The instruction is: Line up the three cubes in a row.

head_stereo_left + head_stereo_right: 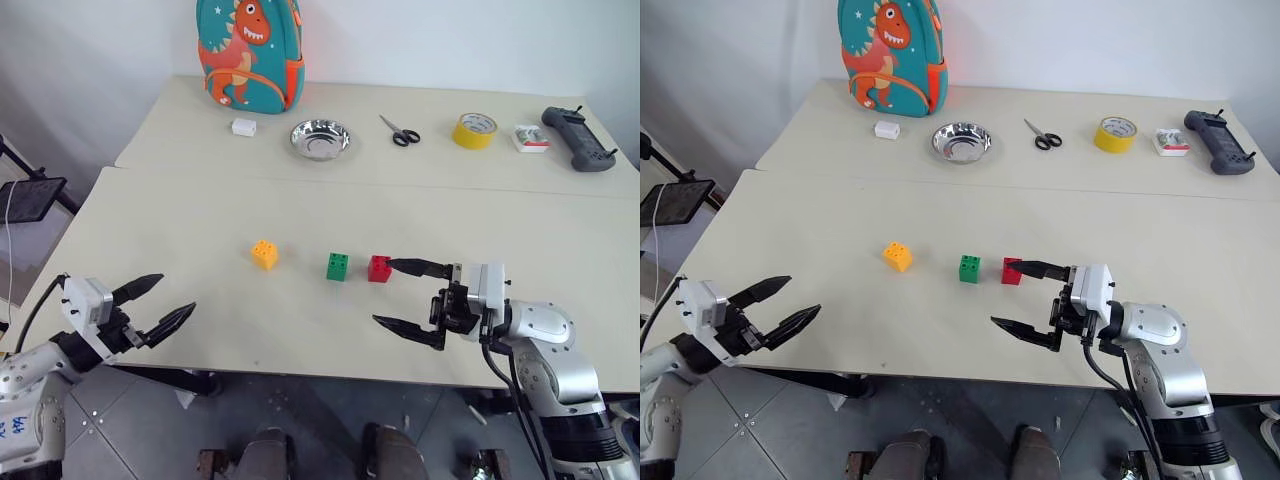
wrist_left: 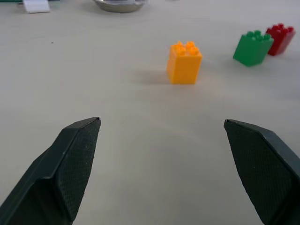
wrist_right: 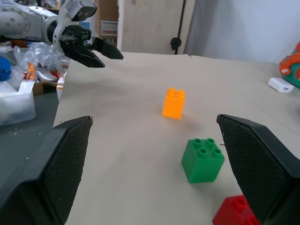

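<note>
The head views take in the bag [image 1: 250, 50], bowl [image 1: 320, 138] and tape [image 1: 474, 129] on the far table. Studded orange cube [image 1: 264, 253], green cube [image 1: 338, 266] and red cube [image 1: 379, 268] sit mid-table. Left gripper [image 1: 155, 305] and right gripper [image 1: 409, 296] gape empty.

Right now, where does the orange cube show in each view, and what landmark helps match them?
Left eye: orange cube left of centre, leftmost of the row.
Right eye: same spot.
Left wrist: upper middle.
Right wrist: centre.
Shared landmark: the green cube, between the orange cube and the red cube in all four.
</note>
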### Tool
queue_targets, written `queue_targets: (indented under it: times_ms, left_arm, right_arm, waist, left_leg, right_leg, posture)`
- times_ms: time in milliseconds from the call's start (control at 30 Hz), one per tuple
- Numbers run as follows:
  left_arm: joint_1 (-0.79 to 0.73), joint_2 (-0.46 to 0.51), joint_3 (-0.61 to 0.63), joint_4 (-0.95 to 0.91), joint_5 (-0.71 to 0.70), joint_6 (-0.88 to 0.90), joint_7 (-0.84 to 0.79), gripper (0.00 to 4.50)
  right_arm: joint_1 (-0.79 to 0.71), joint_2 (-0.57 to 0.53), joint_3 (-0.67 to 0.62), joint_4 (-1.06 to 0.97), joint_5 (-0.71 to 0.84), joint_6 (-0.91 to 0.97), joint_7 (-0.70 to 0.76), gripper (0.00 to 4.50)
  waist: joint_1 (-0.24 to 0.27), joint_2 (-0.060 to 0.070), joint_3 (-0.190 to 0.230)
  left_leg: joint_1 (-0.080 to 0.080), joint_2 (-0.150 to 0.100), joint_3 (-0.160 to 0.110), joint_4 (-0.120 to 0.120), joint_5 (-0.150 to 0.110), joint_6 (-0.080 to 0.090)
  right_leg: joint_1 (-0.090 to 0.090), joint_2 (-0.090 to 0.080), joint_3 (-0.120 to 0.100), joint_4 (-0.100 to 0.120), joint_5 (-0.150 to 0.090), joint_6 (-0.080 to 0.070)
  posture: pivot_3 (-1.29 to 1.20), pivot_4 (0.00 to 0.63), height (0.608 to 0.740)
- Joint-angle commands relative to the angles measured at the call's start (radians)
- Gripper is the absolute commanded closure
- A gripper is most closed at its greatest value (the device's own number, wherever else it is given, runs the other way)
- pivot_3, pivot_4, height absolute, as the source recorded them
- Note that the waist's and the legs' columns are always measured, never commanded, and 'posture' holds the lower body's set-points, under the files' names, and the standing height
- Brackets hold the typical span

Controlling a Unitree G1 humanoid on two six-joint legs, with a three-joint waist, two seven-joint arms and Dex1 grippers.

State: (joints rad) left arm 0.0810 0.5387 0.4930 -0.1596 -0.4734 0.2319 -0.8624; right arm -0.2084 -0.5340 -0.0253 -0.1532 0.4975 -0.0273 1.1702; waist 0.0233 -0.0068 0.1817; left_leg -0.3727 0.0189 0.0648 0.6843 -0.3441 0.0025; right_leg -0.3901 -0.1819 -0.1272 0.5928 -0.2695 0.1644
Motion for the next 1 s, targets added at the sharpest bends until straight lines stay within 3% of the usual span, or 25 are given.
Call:
queue_targets:
  times_ms: [33,267,433,533,633,800,900,1000]
  left_arm:
    - [-0.046,-0.047,-0.087,-0.103,0.011,0.034,0.112,0.01]
    - [-0.223,-0.161,-0.281,-0.045,0.173,0.07,0.343,0.01]
    - [-0.341,-0.212,-0.338,0.083,0.233,0.071,0.438,0.01]
    - [-0.395,-0.215,-0.364,0.148,0.262,0.062,0.454,0.55]
    - [-0.41,-0.182,-0.372,0.17,0.258,0.085,0.42,1.5]
    - [-0.429,-0.102,-0.386,0.219,0.225,0.074,0.282,2.99]
    - [-0.571,0.021,-0.397,0.429,0.187,-0.041,-0.019,3.02]
    - [-0.694,0.079,-0.451,0.588,0.17,-0.177,-0.315,3.02]
  right_arm:
    - [-0.02,0.004,-0.004,0.032,-0.007,-0.042,0.016,0.0]
    - [-0.034,0.004,0.003,0.035,0.004,-0.008,0.0,0.0]
    - [-0.03,0.003,0.009,-0.005,0.013,0.026,-0.03,0.0]
    - [-0.014,0.001,0.008,-0.029,0.012,0.039,-0.048,0.0]
    - [-0.003,0.001,0.003,-0.048,0.009,0.045,-0.069,0.0]
    - [0.009,-0.004,-0.003,-0.068,0.006,0.053,-0.095,0.0]
    - [0.031,-0.023,-0.023,-0.088,0.01,0.061,-0.108,0.0]
    - [0.053,-0.042,-0.041,-0.103,0.009,0.065,-0.116,0.0]
  waist:
    - [0.001,0.0,0.0]
    - [-0.005,0.0,-0.001]
    - [-0.008,0.0,-0.001]
    - [-0.003,0.0,-0.001]
    - [-0.002,0.0,-0.001]
    - [-0.003,0.0,-0.001]
    - [0.001,0.0,-0.001]
    - [0.002,0.0,-0.001]
  left_leg:
    - [0.0,0.0,0.0,0.0,0.0,0.0]
    - [0.001,-0.001,0.002,-0.001,0.0,0.0]
    - [0.001,0.0,0.002,-0.001,0.0,0.0]
    - [0.001,0.0,0.002,-0.001,0.0,0.0]
    - [0.001,-0.001,0.002,-0.001,0.0,0.0]
    - [0.001,0.0,0.003,-0.001,0.0,0.0]
    - [0.001,0.0,0.003,-0.001,0.0,0.0]
    - [0.0,0.0,0.003,0.0,0.0,0.0]
  right_leg:
    - [0.0,0.0,0.0,0.0,0.0,0.0]
    - [0.0,0.0,0.0,0.0,0.0,0.0]
    - [0.0,0.001,0.0,0.0,0.0,0.0]
    - [0.0,0.001,0.0,-0.001,0.0,0.0]
    - [0.0,0.0,0.0,-0.001,0.0,0.0]
    - [0.0,0.001,0.0,-0.001,0.0,0.0]
    - [-0.001,0.001,0.0,0.0,0.0,0.0]
    - [-0.001,0.001,-0.001,-0.002,0.0,0.0]
  posture:
    - [0.0,0.15,0.74]
    - [0.0,0.15,0.74]
    - [0.0,0.15,0.74]
    - [0.0,0.15,0.74]
    - [0.0,0.15,0.74]
    - [0.0,0.15,0.74]
    - [0.0,0.15,0.74]
    - [0.0,0.15,0.74]
